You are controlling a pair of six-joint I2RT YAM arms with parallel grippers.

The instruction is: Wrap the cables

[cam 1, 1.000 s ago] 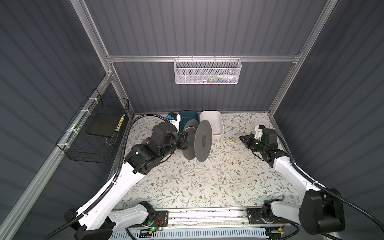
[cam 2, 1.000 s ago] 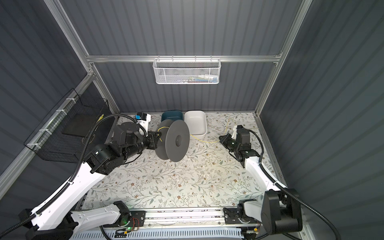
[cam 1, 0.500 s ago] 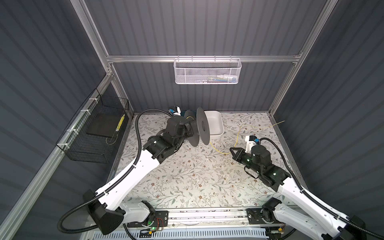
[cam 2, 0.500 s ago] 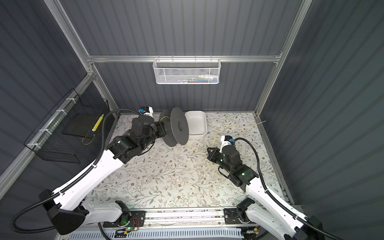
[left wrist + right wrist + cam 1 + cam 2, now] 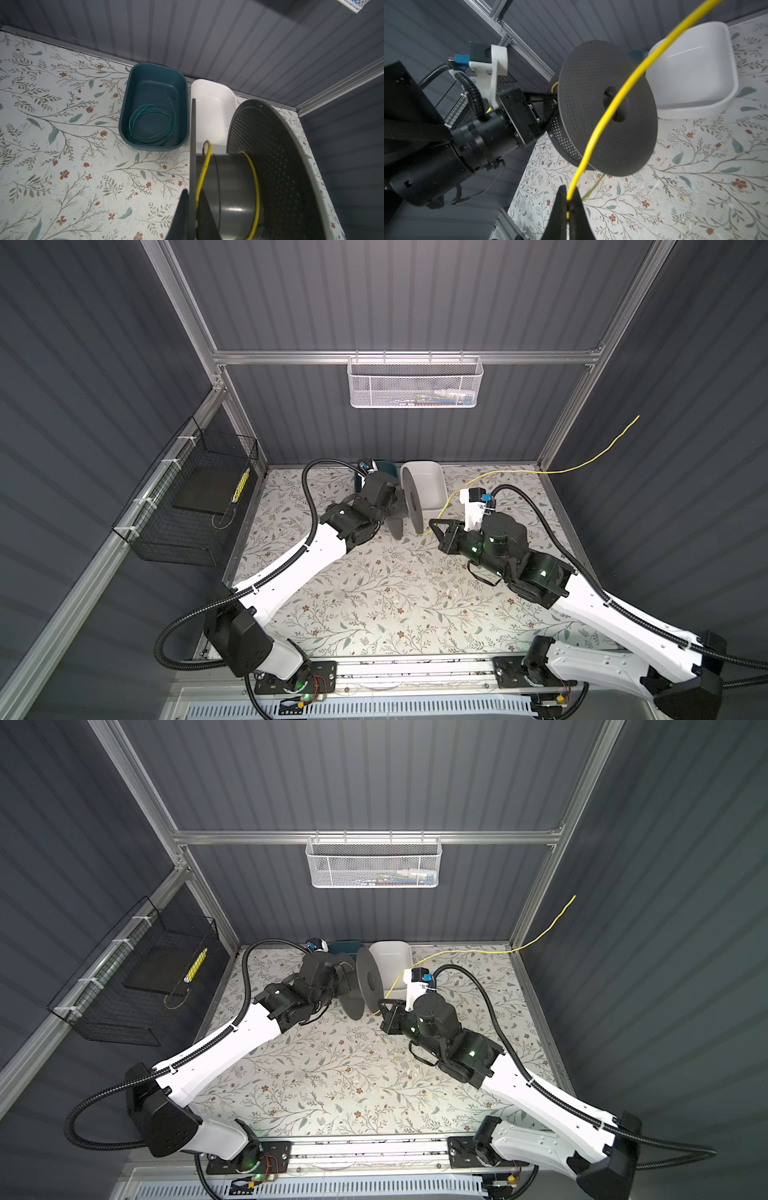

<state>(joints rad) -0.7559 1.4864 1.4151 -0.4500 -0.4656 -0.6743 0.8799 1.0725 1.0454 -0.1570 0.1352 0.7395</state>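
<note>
My left gripper (image 5: 194,193) is shut on the thin flange of a dark grey spool (image 5: 409,504), held on edge above the mat near the back. The yellow cable (image 5: 204,166) runs past that flange and loops round the spool's hub (image 5: 232,180). My right gripper (image 5: 569,192) is shut on the yellow cable (image 5: 608,116) just in front of the spool (image 5: 606,104); in both top views the right gripper (image 5: 432,524) (image 5: 380,1006) sits close to the spool's right. The cable's free end (image 5: 598,454) arcs up along the right wall. The teal-green cable (image 5: 151,122) lies coiled in a teal bin (image 5: 133,87).
A white bin (image 5: 428,485) stands beside the teal bin at the back wall, right behind the spool. A white mesh basket (image 5: 415,381) hangs on the back wall and a black wire basket (image 5: 187,497) on the left wall. The flowered mat (image 5: 395,597) lies in front of both grippers.
The right gripper has travelled left from the back right to the spool, pulling the yellow cable along. The left arm has carried the spool backward and turned it a little. The cable's free end has swung up.
</note>
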